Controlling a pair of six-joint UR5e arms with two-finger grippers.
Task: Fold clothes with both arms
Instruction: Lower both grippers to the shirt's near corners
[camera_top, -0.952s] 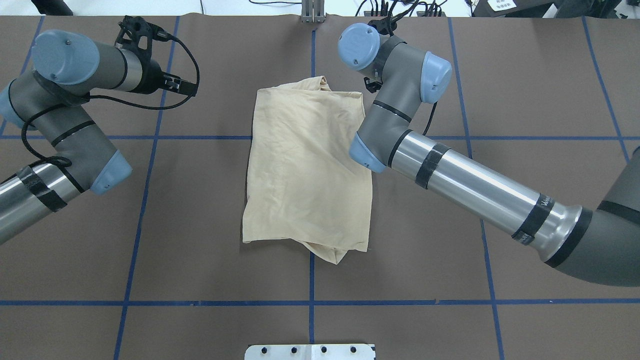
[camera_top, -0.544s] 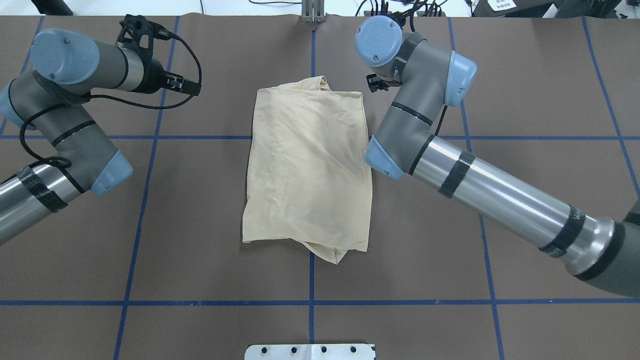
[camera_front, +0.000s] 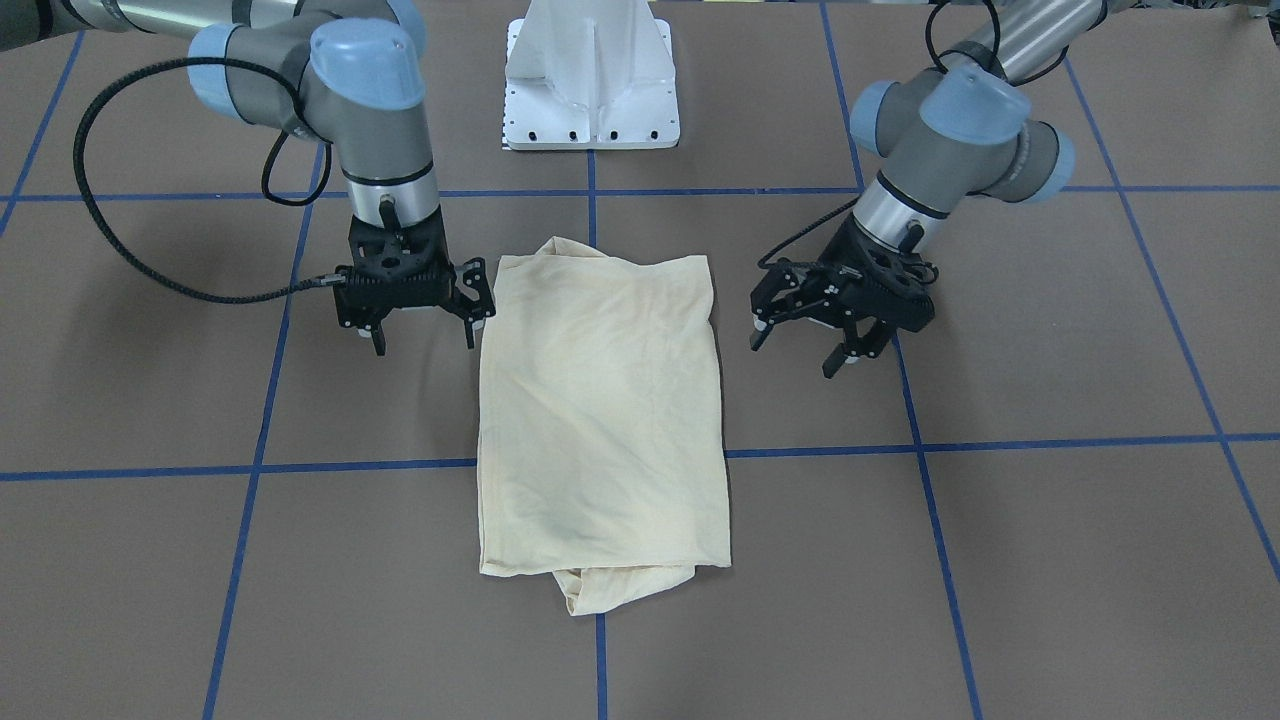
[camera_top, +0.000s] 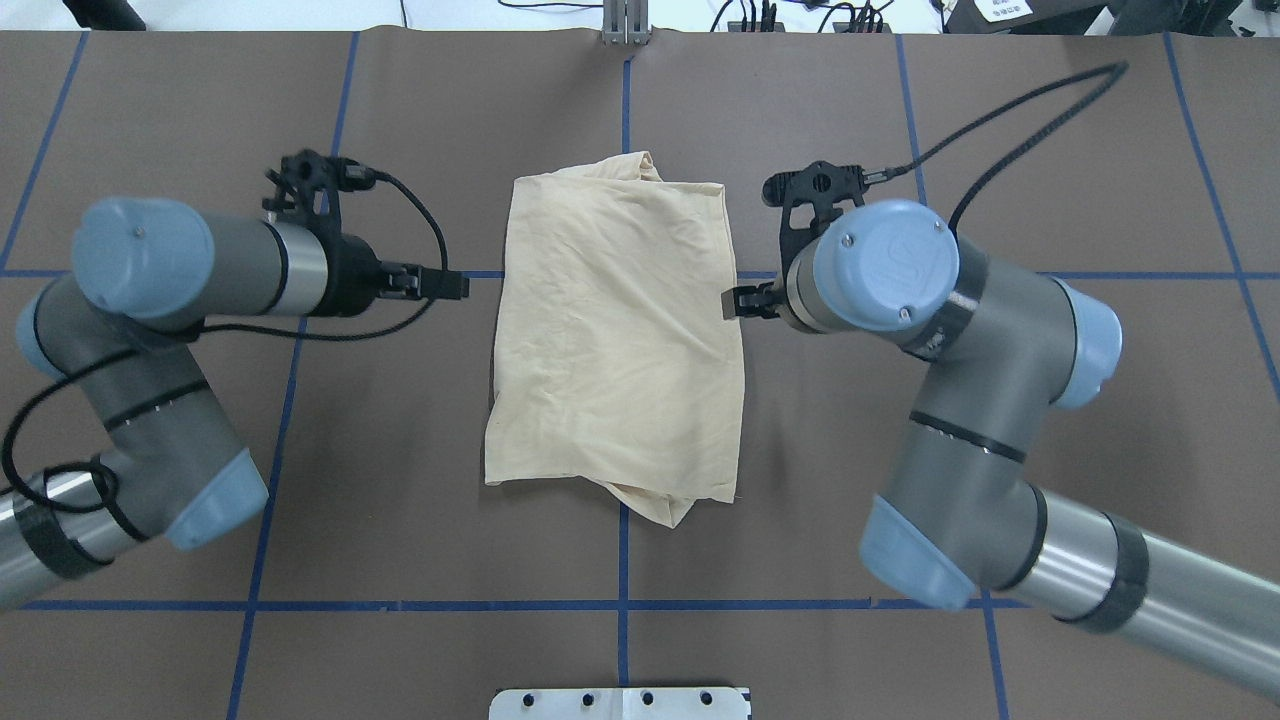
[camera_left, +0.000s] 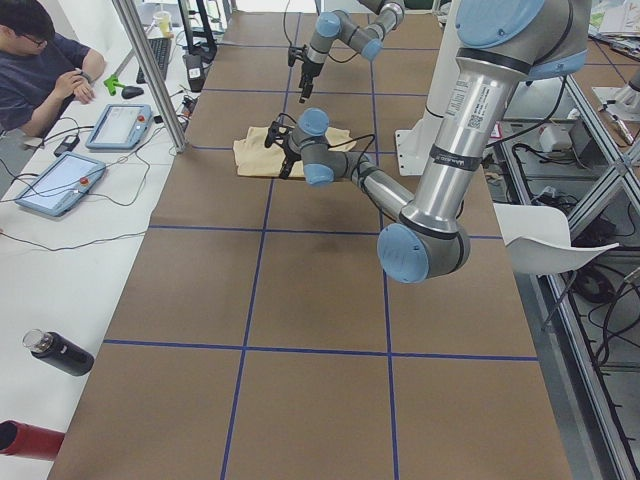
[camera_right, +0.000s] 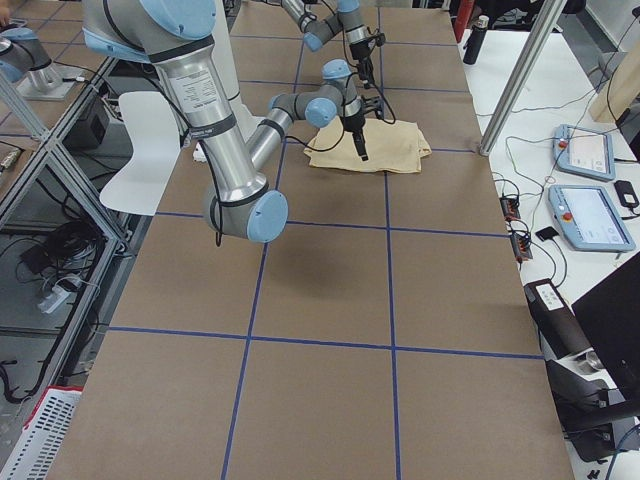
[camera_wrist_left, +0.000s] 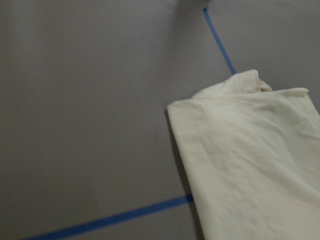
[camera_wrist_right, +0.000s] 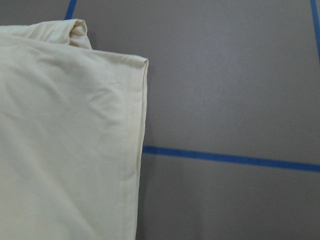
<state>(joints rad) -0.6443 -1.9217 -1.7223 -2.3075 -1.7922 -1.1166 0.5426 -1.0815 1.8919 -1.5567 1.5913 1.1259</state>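
The clothes are one pale cream shirt (camera_front: 600, 420) (camera_top: 615, 340), folded into a tall rectangle flat on the brown table, with a bunched bit poking out at one short end (camera_front: 585, 590). My left gripper (camera_front: 800, 345) hangs open and empty a short way off one long edge, fingers pointing down. On the opposite long edge my right gripper (camera_front: 423, 335) is open and empty, one fingertip (camera_front: 468, 335) close beside the cloth. The left wrist view shows a shirt corner (camera_wrist_left: 250, 160), and the right wrist view shows the shirt's hem edge (camera_wrist_right: 65, 140). Neither view shows fingers.
The white pedestal base plate (camera_front: 590, 110) stands behind the shirt. Blue tape lines (camera_top: 620, 605) grid the brown table. A person (camera_left: 40, 70) sits at a side bench with tablets (camera_left: 120, 125) and a metal post (camera_left: 150, 70). Bottles (camera_left: 55, 352) lie at the bench's near end.
Both arms have swung in toward the shirt's long edges and nearer its middle. The right wrist has turned a little. The shirt has not moved.
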